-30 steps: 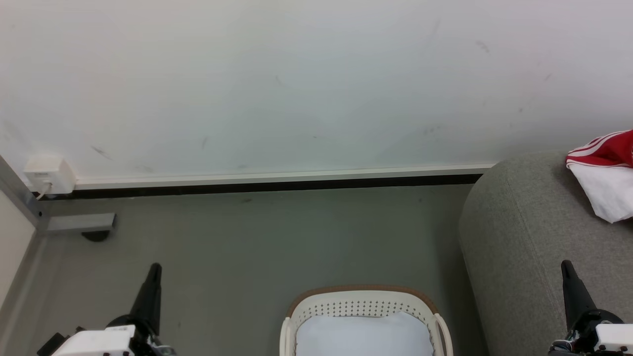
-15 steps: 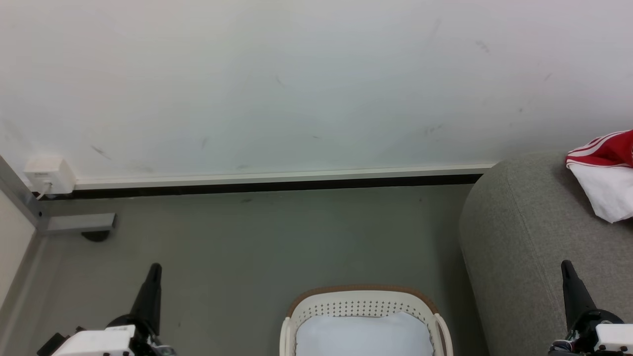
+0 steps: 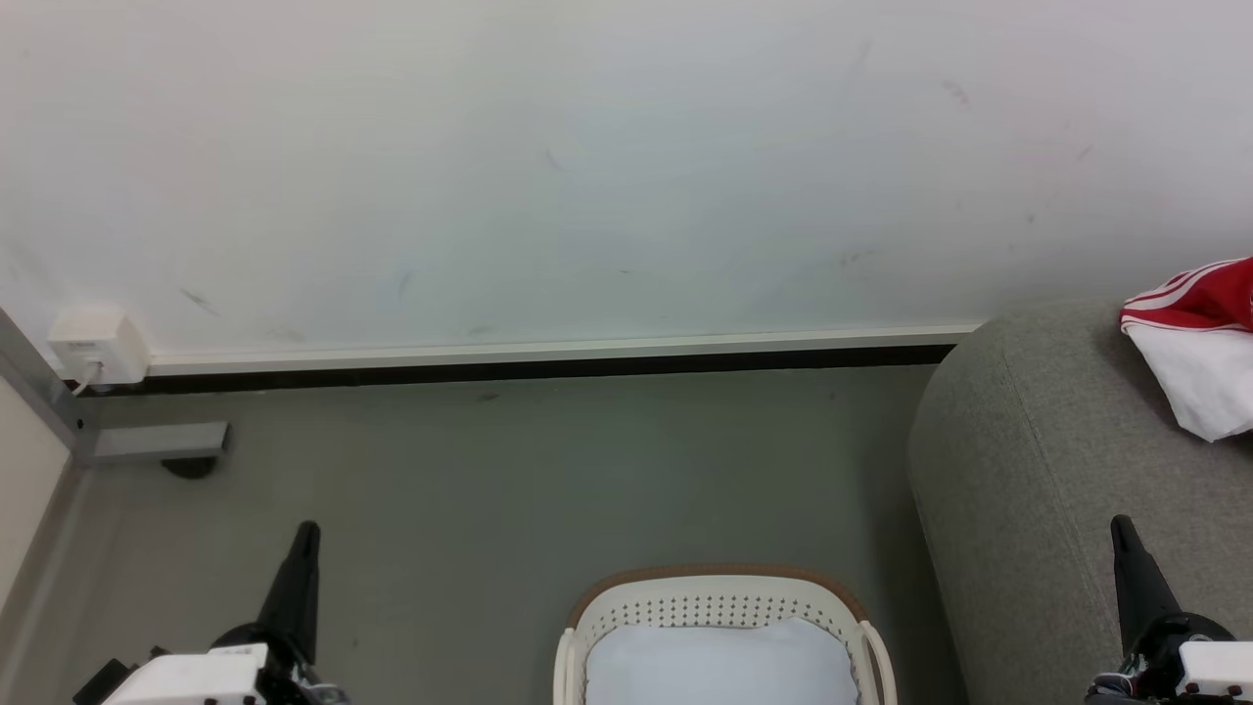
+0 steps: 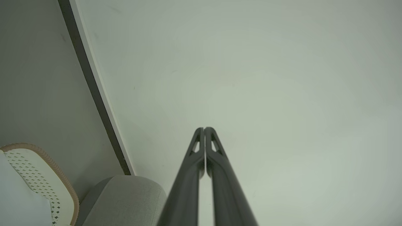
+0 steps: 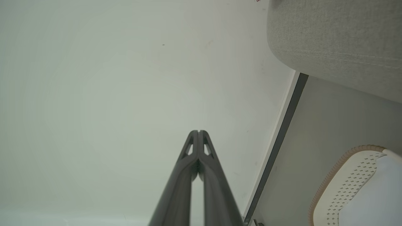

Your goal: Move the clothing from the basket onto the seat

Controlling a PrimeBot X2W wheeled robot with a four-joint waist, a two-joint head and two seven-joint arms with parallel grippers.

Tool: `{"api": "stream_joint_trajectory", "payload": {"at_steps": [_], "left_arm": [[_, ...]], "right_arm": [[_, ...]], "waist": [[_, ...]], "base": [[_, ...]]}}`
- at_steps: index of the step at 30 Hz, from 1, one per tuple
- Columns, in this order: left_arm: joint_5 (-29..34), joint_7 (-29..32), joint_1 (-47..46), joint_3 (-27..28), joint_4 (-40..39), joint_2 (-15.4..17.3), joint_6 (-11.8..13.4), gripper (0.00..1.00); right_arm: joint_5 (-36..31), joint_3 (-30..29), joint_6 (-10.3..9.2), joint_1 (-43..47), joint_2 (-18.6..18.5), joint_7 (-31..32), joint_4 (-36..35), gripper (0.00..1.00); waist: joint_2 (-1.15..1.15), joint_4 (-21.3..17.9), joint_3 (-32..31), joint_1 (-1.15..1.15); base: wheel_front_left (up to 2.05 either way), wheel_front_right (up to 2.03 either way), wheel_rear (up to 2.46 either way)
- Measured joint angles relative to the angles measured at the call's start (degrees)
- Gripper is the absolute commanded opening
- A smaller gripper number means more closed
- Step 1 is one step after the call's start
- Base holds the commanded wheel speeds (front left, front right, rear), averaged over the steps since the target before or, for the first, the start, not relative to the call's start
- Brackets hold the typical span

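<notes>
Surroundings. A pale scuffed wall [image 3: 587,147] takes the upper half of the head view, with a white skirting [image 3: 548,351] and a dark gap under it. Below is grey floor [image 3: 470,470]. At far left a white socket box [image 3: 96,345] sits on the skirting, and a grey bracket [image 3: 157,441] lies on the floor just below it. We see nothing on the floor between basket and seat.

Task items. The basket [image 3: 719,571] stands on the floor at bottom centre, just left of the seat [image 3: 1028,490]. We cannot tell whether they touch. A white piece [image 3: 719,666] lies inside it, below the rim. On the seat, at the right edge, a red garment [image 3: 1199,299] with white stripes lies on top of a white garment [image 3: 1199,382].

Orientation. Only the basket's far rounded end is in frame, facing the wall, so we cannot tell its long axis. The red garment's stripes run roughly left to right, rising to the right. The white garment narrows to a corner pointing toward us. The seat's seam runs from the wall toward us.

Grippers. The left gripper [image 3: 306,531] is over bare floor, well left of the basket. The right gripper [image 3: 1119,524] is over the seat. Both point toward the wall. In the wrist views the left [image 4: 204,128] and right [image 5: 198,131] fingers are clenched tip to tip, holding nothing.
</notes>
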Motion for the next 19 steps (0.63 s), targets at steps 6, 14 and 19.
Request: {"api": "stream_joint_trajectory", "payload": {"at_steps": [6, 14, 19], "left_arm": [[0.0, 0.0, 0.0, 0.0, 0.0, 0.0, 0.0, 0.0], [0.0, 0.0, 0.0, 0.0, 0.0, 0.0, 0.0, 0.0], [0.0, 0.0, 0.0, 0.0, 0.0, 0.0, 0.0, 0.0]], "right_arm": [[0.0, 0.0, 0.0, 0.0, 0.0, 0.0, 0.0, 0.0], [0.0, 0.0, 0.0, 0.0, 0.0, 0.0, 0.0, 0.0], [0.0, 0.0, 0.0, 0.0, 0.0, 0.0, 0.0, 0.0]], "waist": [[0.0, 0.0, 0.0, 0.0], [0.0, 0.0, 0.0, 0.0], [0.0, 0.0, 0.0, 0.0]], "base": [[0.0, 0.0, 0.0], [0.0, 0.0, 0.0], [0.0, 0.0, 0.0]]}}
